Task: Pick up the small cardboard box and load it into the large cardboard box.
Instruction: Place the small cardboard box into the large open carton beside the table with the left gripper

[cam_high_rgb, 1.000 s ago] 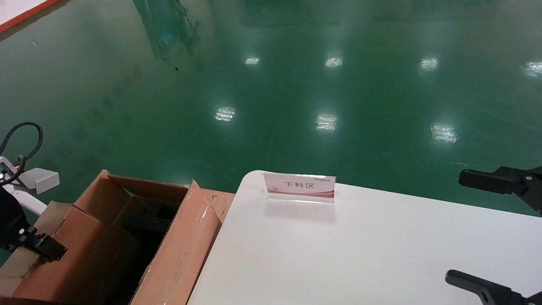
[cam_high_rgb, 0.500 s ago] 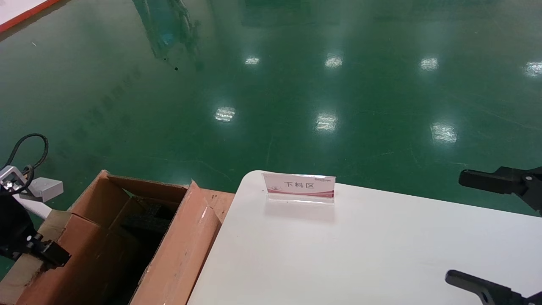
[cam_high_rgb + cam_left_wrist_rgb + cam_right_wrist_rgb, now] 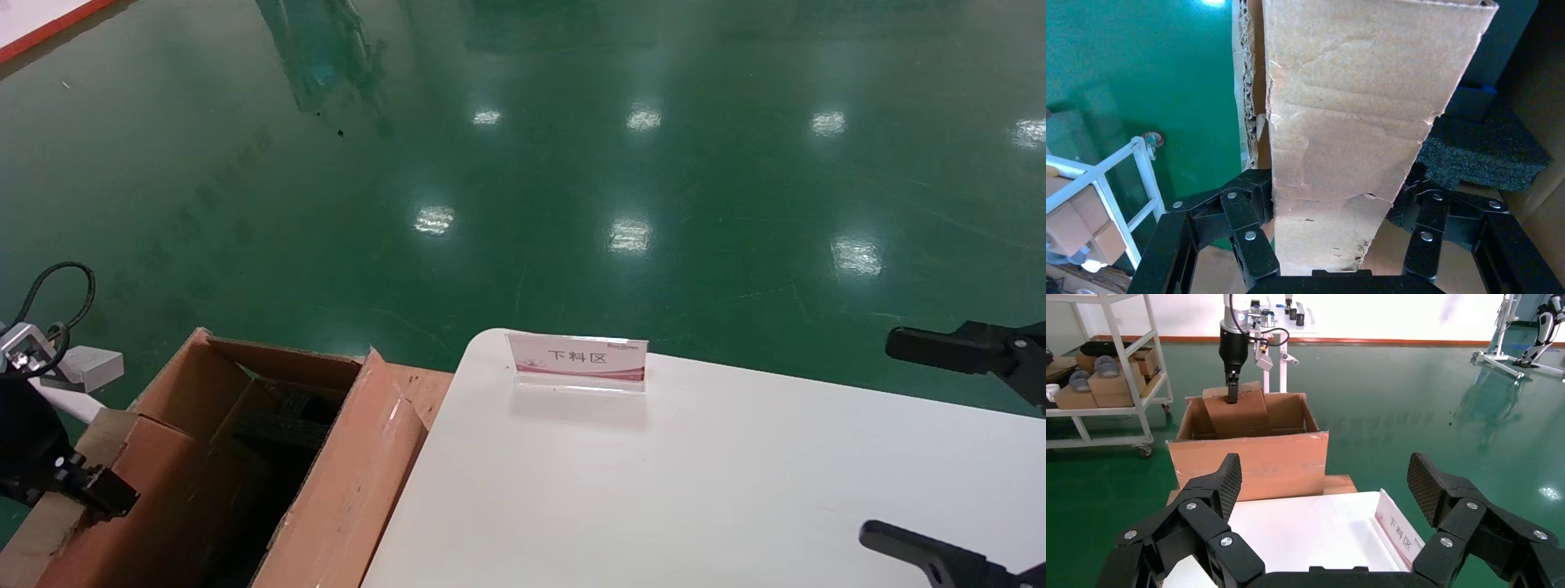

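Note:
My left gripper (image 3: 91, 492) is shut on the small cardboard box (image 3: 163, 482), a plain brown carton, and holds it in the open top of the large cardboard box (image 3: 359, 457) at the left of the table. The left wrist view shows the fingers (image 3: 1254, 202) clamped on both sides of the small box's scuffed narrow face (image 3: 1352, 122), with black foam padding (image 3: 1486, 153) below. The right wrist view shows the held box (image 3: 1236, 413) sitting in the large carton (image 3: 1254, 465). My right gripper (image 3: 915, 447) hangs open and empty over the table's right side.
A white table (image 3: 654, 490) carries a clear stand-up sign (image 3: 578, 363) near its far edge. Green floor lies beyond. A white shelf rack (image 3: 1107, 367) with small cartons stands beside the large carton, on the side away from the table.
My left gripper has moved slightly down and toward me with the small box, sinking it a little deeper into the large carton. The right arm has not moved.

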`<state>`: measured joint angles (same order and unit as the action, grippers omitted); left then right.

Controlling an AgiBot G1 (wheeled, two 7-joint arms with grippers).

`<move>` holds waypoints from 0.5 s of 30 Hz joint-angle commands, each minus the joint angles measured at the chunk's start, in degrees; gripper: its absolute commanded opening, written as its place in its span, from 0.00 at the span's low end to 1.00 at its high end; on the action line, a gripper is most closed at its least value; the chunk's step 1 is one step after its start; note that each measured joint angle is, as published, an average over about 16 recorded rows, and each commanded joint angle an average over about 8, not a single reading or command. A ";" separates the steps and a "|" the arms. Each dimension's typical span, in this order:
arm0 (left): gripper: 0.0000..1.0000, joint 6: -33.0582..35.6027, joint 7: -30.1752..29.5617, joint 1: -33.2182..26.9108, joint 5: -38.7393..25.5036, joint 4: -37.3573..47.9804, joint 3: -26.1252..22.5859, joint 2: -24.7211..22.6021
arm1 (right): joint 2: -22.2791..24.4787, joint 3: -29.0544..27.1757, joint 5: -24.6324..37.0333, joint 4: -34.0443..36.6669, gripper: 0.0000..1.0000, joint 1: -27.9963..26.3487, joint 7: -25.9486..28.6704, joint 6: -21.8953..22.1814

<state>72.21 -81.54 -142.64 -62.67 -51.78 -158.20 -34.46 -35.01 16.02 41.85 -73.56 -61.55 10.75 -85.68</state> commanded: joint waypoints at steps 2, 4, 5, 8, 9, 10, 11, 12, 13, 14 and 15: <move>1.00 -0.02 -0.02 0.10 0.02 0.06 0.02 -0.01 | 0.00 0.00 0.00 0.00 1.00 0.00 0.00 0.00; 1.00 -0.04 -0.03 0.15 0.01 0.09 0.01 -0.01 | 0.00 0.00 0.00 0.01 1.00 0.00 0.00 0.01; 1.00 -0.05 -0.03 0.17 0.01 0.10 0.01 -0.01 | 0.00 0.00 -0.01 0.01 1.00 0.01 0.00 0.01; 1.00 -0.08 -0.03 0.22 0.00 0.12 0.01 -0.01 | 0.01 0.00 -0.01 0.01 1.00 0.01 0.00 0.02; 1.00 -0.08 -0.03 0.22 0.01 0.12 0.01 -0.01 | 0.01 0.00 -0.01 0.01 1.00 0.01 0.00 0.02; 1.00 -0.09 -0.03 0.21 0.01 0.12 0.02 -0.01 | 0.01 0.00 -0.01 0.01 1.00 0.01 0.00 0.02; 1.00 -0.10 -0.03 0.21 0.01 0.12 0.02 -0.02 | 0.01 0.00 -0.01 0.01 1.00 0.01 0.00 0.02; 1.00 -0.10 -0.04 0.21 0.01 0.13 0.02 -0.02 | 0.01 0.00 -0.01 0.01 1.00 0.01 0.00 0.02; 1.00 -0.11 -0.04 0.21 0.01 0.13 0.02 -0.02 | 0.01 0.00 -0.01 0.01 1.00 0.01 0.00 0.02; 1.00 -0.12 -0.04 0.20 0.01 0.13 0.02 -0.02 | 0.01 0.00 -0.01 0.01 1.00 0.01 0.00 0.02; 1.00 -0.12 -0.04 0.20 0.01 0.13 0.02 -0.02 | 0.01 0.00 -0.01 0.01 1.00 0.01 0.00 0.02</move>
<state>72.11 -81.58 -142.44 -62.66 -51.66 -158.18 -34.48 -35.00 16.02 41.84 -73.55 -61.54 10.75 -85.66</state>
